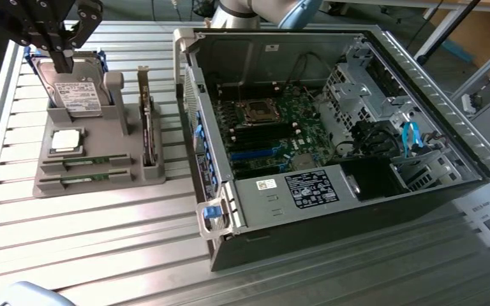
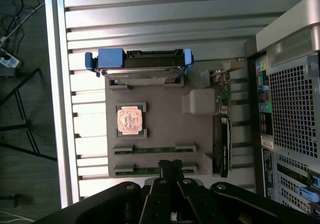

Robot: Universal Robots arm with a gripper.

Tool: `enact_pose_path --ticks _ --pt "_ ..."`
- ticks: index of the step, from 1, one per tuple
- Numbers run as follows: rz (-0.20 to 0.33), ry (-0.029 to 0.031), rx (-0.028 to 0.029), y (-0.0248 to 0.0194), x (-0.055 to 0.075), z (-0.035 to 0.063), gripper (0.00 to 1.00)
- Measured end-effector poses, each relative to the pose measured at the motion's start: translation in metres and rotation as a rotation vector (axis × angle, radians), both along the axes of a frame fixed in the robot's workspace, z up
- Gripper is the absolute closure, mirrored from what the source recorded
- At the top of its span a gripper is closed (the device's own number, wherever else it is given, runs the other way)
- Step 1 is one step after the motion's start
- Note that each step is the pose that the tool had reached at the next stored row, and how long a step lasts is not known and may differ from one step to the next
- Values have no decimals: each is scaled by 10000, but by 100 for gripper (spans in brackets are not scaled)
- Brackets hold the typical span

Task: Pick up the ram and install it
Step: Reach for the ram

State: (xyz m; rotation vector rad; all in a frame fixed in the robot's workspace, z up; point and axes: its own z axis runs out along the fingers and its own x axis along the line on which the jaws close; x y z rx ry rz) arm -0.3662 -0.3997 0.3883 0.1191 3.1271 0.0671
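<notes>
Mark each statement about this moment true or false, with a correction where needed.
1. One ram stick lies in the grey holder, with a second stick beside it. True.
2. The tool is carrying a ram stick. False: it is shut on nothing, and both sticks are in the holder.
3. The computer case is open, with its motherboard showing. True.
4. The hard drive lies flat on the table. False: it stands upright in the holder.
</notes>
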Motion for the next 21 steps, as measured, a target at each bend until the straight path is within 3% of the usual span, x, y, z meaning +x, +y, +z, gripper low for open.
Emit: enact_pose_path --ticks 21 --pt "0 0 0 -89 1 0 90"
